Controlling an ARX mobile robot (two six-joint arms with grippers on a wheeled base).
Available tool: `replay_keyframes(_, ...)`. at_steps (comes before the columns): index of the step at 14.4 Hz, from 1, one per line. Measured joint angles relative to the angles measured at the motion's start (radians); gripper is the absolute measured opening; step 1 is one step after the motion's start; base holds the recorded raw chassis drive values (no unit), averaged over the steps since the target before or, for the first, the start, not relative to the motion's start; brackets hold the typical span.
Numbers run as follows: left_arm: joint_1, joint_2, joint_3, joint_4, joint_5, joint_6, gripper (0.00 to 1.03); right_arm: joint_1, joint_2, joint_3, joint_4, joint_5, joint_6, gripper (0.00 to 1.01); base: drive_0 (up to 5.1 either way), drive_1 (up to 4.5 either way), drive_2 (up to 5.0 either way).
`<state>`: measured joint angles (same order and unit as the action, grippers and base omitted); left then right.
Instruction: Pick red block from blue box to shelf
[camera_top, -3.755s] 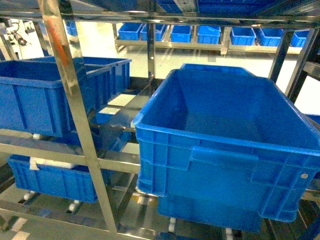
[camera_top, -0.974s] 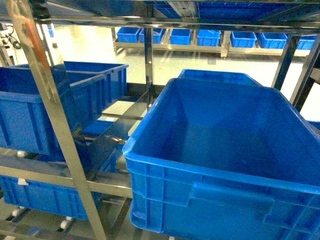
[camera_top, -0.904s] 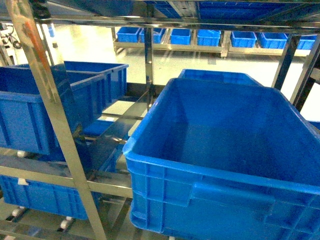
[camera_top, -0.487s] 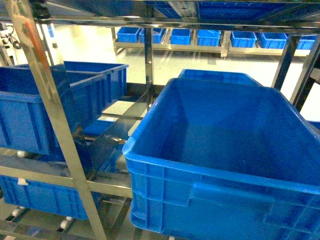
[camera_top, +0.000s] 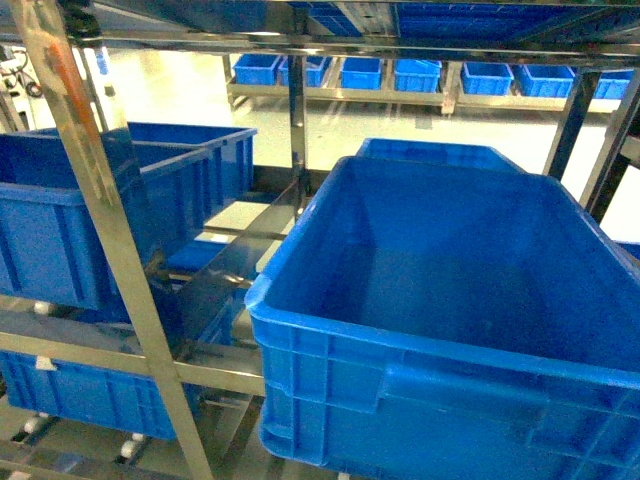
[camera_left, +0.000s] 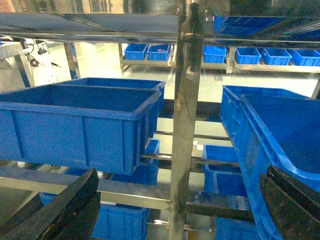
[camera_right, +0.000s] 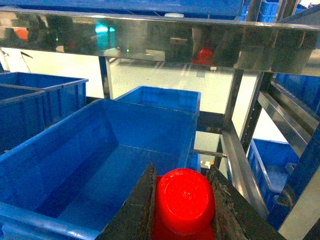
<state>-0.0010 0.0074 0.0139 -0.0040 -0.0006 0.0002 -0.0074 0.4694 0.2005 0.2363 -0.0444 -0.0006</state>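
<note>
Steel shelf (camera_right: 150, 37), right hand (camera_right: 182, 210) clasping red block (camera_right: 184, 200)

Large crate (camera_top: 450, 300) on shelf (camera_top: 100, 230), 3 o'clock of upright; second crate (camera_top: 425, 152) behind at 12; two crates (camera_top: 60, 220) at 9; lower crate (camera_top: 90, 395) beneath.

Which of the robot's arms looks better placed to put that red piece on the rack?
The right. Its gripper already holds the red block in front of the big blue crate on the shelf. The left gripper is open and empty.
</note>
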Motion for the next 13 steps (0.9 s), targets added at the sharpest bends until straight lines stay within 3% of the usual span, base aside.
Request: replay_keyframes(13, 0.000, 0.000, 0.000, 0.000, 0.000, 0.000, 0.98, 0.000, 0.000, 0.000, 0.000, 0.000, 0.000, 0.23, 0.0, 0.00, 0.0)
